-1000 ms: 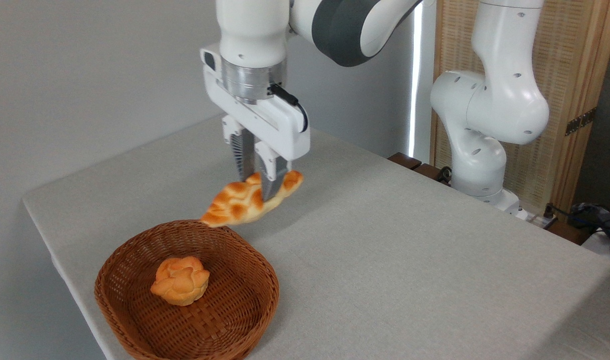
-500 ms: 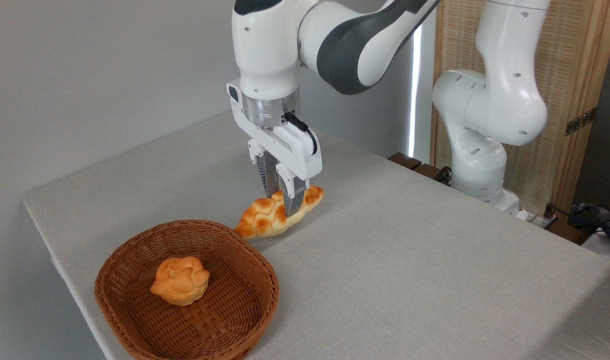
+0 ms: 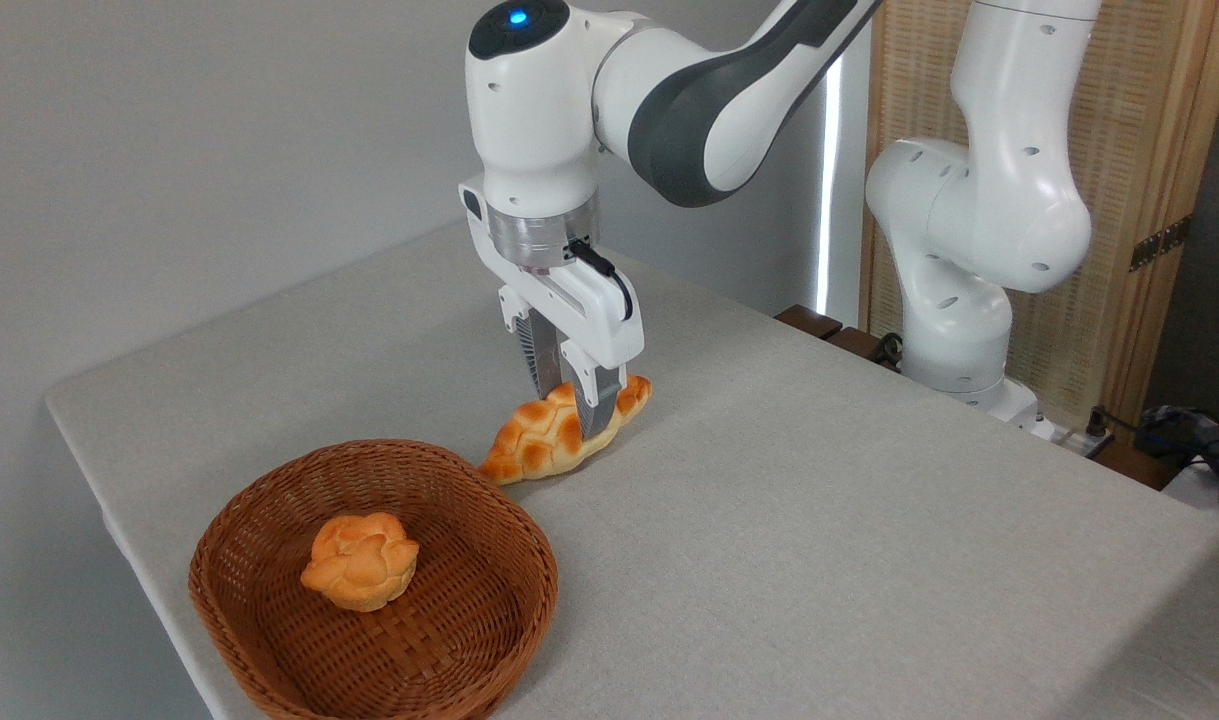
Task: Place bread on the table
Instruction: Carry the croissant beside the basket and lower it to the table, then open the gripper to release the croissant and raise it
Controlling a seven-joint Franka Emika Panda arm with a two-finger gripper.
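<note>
Bread (image 3: 554, 447) lowered onto table (image 3: 819, 520), tool (image 3: 573, 408) opening, beside basket (image 3: 269, 640) rim.

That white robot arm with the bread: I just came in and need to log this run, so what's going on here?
The white arm's two-finger gripper is opening around the elongated golden-orange braided loaf, letting it go on the light grey cloth-covered table, just beside the brown wicker basket. The loaf seems to rest on the cloth. A small round flower-shaped bun lies in the basket. The loaf is outside the basket and being released.
</note>
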